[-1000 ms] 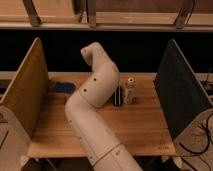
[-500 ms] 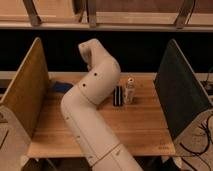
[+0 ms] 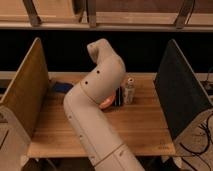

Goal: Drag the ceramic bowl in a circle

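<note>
Progress on the circular drag is hard to gauge here, because the robot's cream arm (image 3: 95, 95) sweeps up from the bottom centre of the frame and blocks most of the working area. The ceramic bowl (image 3: 106, 104) shows only as a sliver of orange-red at the centre of the frame, peeking out from under the arm's elbow on the wooden table (image 3: 140, 125). Just to its right stand a dark upright object (image 3: 119, 96) and a pale bottle (image 3: 129, 90), both close beside the bowl. The gripper itself is out of sight, apparently tucked behind the bent arm at about the bowl's position; its claw is clamped narrow, though whether it grips the bowl's rim cannot be seen. A blue object (image 3: 60, 87) lies at centre left, near the tan side panel (image 3: 25, 95); a dark panel (image 3: 180, 90) closes off the right side. The arm appears to be at the bowl, so the drag looks under way at most, and nothing marks how much of the circle is traced.
</note>
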You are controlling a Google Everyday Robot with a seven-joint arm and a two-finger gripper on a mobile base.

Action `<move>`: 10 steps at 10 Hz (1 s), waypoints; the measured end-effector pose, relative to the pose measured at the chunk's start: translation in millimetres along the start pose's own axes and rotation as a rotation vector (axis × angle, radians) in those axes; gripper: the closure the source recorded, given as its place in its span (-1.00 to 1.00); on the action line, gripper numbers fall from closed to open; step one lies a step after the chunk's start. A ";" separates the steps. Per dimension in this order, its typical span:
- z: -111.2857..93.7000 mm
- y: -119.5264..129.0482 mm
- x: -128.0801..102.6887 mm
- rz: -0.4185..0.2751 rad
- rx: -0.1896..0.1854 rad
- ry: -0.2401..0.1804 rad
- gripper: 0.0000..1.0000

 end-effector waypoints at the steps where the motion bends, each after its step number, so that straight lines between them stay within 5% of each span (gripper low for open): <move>1: 10.1 6.5 0.5 0.008 -0.006 -0.012 1.00; 5: 21.7 11.2 40.7 -0.034 -0.036 0.047 1.00; 10: -2.9 -18.5 81.7 -0.148 -0.009 0.135 1.00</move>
